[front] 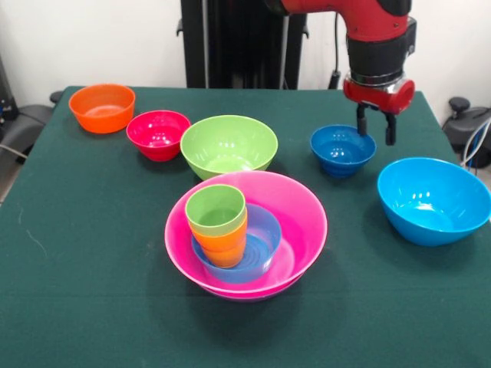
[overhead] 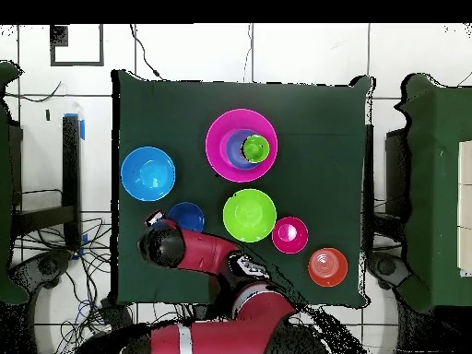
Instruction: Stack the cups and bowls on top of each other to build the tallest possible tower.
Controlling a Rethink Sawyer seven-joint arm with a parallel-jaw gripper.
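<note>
The tower stands at the table's middle: a wide pink bowl holds a small light-blue bowl, and in that an orange cup with the light green cup nested on top. No purple bowl shows apart from it. My gripper is open and empty, just above the right rim of the small dark-blue bowl. In the overhead view the arm's wrist hides the gripper.
A large sky-blue bowl sits right of the dark-blue one. A lime green bowl, a red bowl and a small orange bowl line the far side.
</note>
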